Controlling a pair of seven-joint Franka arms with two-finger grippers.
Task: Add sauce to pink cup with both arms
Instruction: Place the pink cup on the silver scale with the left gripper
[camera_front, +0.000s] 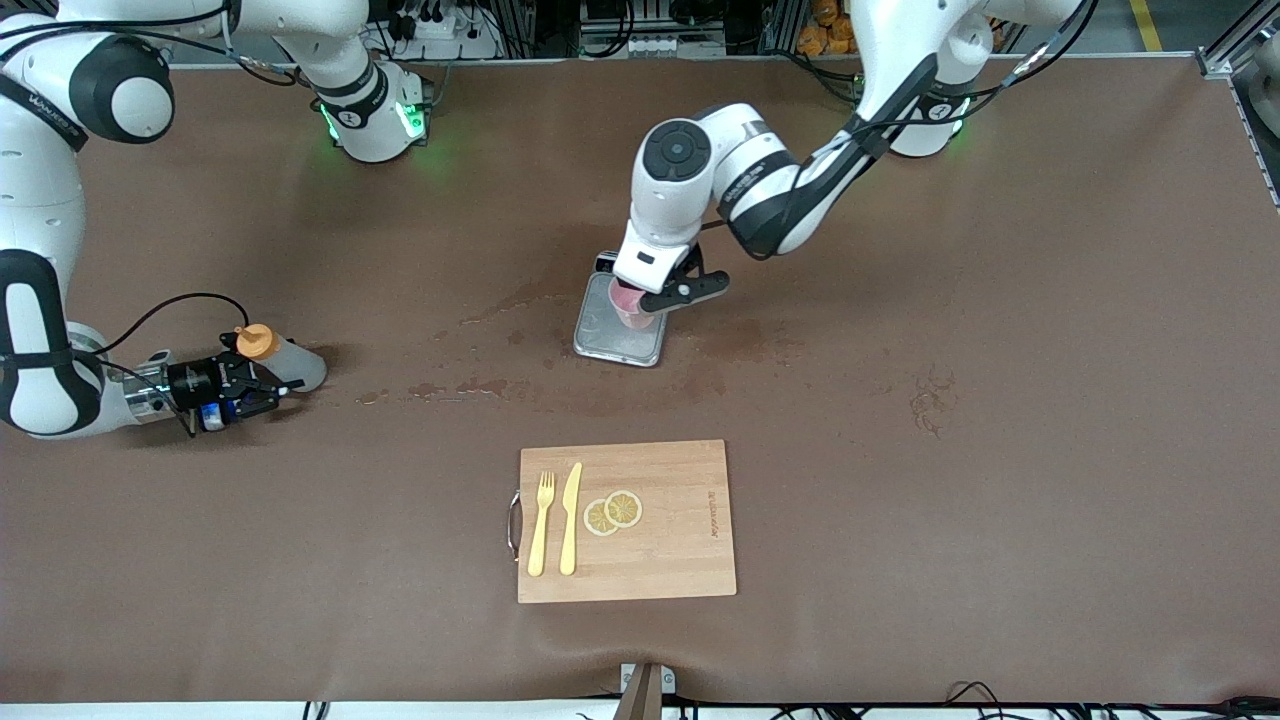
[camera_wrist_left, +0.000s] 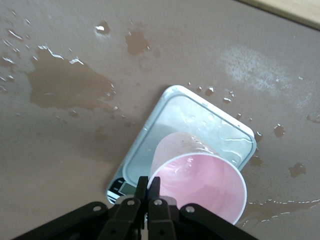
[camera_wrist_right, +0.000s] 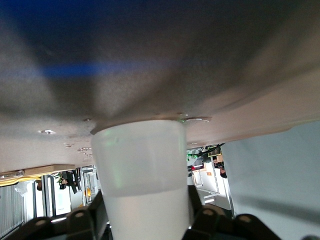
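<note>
The pink cup (camera_front: 628, 302) is held over the grey scale (camera_front: 612, 345) at the middle of the table. My left gripper (camera_front: 655, 298) is shut on the cup's rim. In the left wrist view the fingertips (camera_wrist_left: 150, 186) pinch the rim of the cup (camera_wrist_left: 200, 182) over the scale (camera_wrist_left: 200, 120). My right gripper (camera_front: 262, 386) is closing on the whitish sauce bottle (camera_front: 297, 366), low at the table toward the right arm's end. The bottle's orange cap (camera_front: 257, 342) shows in the front view. In the right wrist view the bottle's body (camera_wrist_right: 142, 170) fills the space between the fingers.
A wooden cutting board (camera_front: 670, 560) lies nearer to the front camera than the scale, with a yellow fork (camera_front: 541, 524), a yellow knife (camera_front: 570, 518) and lemon slices (camera_front: 613, 511). Wet patches (camera_front: 480, 386) lie on the brown table around the scale.
</note>
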